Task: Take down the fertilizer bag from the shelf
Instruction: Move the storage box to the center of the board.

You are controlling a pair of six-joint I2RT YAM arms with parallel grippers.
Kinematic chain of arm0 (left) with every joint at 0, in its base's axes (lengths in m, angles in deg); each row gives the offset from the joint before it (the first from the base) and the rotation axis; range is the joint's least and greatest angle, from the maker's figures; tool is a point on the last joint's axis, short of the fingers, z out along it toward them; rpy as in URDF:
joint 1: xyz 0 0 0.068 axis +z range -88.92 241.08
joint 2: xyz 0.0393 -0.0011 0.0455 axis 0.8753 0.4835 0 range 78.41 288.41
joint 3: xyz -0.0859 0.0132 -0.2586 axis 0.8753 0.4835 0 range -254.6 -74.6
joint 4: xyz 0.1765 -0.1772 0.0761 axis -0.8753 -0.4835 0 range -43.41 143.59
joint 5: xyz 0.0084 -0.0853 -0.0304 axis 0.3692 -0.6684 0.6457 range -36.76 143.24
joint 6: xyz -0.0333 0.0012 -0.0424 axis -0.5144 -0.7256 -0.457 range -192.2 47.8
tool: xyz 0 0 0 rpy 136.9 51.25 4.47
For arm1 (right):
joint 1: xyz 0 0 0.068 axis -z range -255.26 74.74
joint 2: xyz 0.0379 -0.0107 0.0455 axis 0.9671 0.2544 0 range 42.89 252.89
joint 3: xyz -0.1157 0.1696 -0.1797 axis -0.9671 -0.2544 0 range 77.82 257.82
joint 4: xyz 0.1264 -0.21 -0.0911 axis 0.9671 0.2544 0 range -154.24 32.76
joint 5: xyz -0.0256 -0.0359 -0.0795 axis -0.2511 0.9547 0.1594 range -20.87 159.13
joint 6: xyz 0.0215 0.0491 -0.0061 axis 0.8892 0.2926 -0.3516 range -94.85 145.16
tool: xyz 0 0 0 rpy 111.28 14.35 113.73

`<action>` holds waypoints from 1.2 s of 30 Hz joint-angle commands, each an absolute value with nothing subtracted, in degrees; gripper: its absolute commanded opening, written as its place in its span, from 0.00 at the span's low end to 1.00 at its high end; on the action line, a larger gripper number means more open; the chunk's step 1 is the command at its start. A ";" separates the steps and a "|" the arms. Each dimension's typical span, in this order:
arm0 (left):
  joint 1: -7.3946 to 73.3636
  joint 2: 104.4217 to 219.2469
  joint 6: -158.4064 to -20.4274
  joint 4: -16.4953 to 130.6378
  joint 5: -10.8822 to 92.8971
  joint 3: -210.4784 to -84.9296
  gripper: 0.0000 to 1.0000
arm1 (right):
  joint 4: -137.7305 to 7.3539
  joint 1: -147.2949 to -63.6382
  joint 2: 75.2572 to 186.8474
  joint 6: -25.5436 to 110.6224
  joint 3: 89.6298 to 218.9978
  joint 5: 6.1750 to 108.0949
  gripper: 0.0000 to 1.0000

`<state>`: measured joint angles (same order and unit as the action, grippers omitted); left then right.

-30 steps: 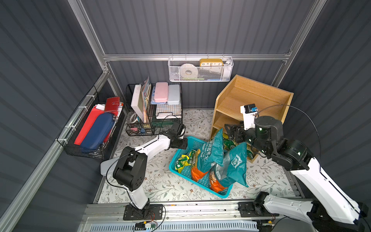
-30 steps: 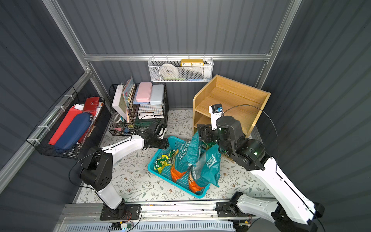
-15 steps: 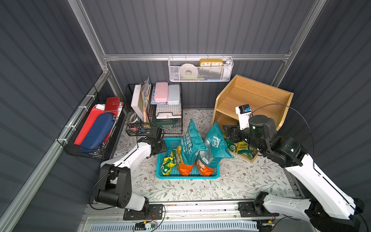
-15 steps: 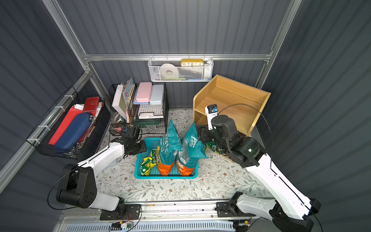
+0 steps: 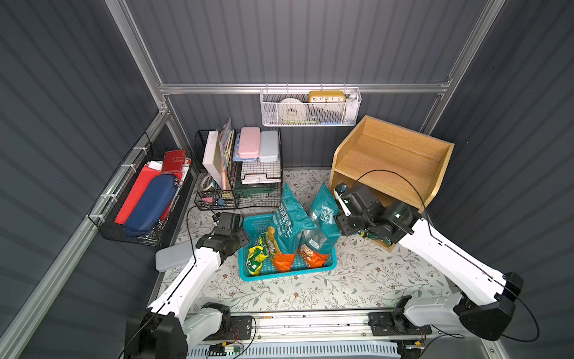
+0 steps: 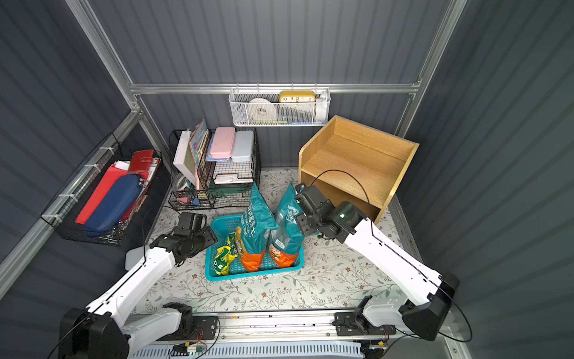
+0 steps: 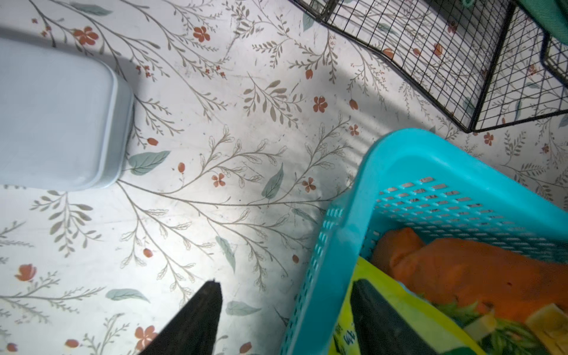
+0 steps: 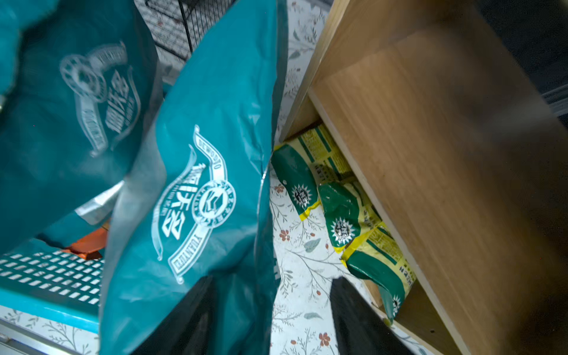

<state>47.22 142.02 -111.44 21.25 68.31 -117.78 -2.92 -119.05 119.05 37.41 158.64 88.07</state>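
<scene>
The 2 top views look steeply down from high at the front, sharing the whole scene. The left wrist camera sits close over the mat (image 7: 215,123) and basket (image 7: 415,153); the right wrist camera closely faces the teal bags (image 8: 199,184) and shelf (image 8: 415,153).

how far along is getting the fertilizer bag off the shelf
Done: the teal basket with the teal bags stands on the table, off the shelf. In hand: nothing gripped; the left gripper is open astride the basket's wall, the right gripper open beside a teal bag. Left: green-yellow bags lie in the shelf's bottom tier, if those count.
</scene>
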 commanded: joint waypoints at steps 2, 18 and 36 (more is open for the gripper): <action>47.46 143.19 -109.53 20.27 69.92 -120.54 0.82 | 0.55 -119.30 117.31 39.75 157.74 92.00 0.64; 47.55 158.56 -105.32 25.03 70.11 -124.06 0.31 | -5.12 -119.30 107.97 38.13 160.45 94.53 0.69; 55.11 152.85 -108.33 21.16 82.12 -120.98 0.83 | 0.96 -120.25 111.90 33.68 151.51 88.12 0.69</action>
<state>54.06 153.91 -106.98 24.25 73.55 -120.09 -0.80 -119.54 111.90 34.30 152.98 89.14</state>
